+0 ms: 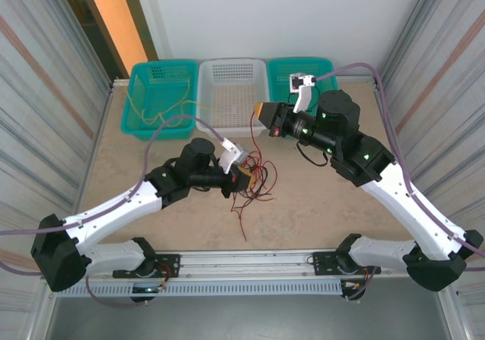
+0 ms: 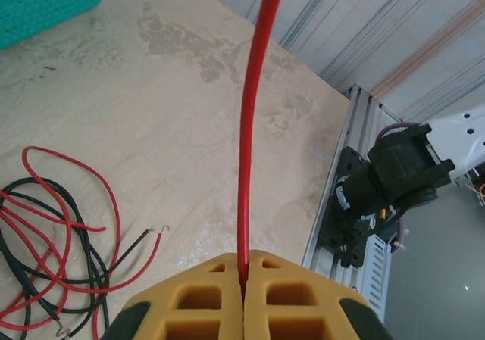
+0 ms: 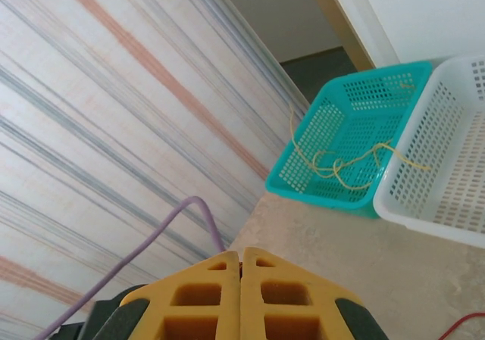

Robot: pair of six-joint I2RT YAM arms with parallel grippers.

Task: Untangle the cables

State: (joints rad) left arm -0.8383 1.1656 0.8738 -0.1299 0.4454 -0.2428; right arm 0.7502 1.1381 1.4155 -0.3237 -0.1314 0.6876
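Beige table (image 1: 318, 204) under me; my left gripper (image 2: 244, 298) pinches a red cable (image 2: 252, 128) tight, red-black tangle (image 2: 53, 257) beside; right gripper (image 3: 241, 294) closed on the red cable's upper end; yellow cable (image 3: 356, 162) in teal basket (image 3: 303, 154).

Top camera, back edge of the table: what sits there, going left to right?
teal perforated plastic basket → white perforated plastic basket → second teal perforated plastic basket
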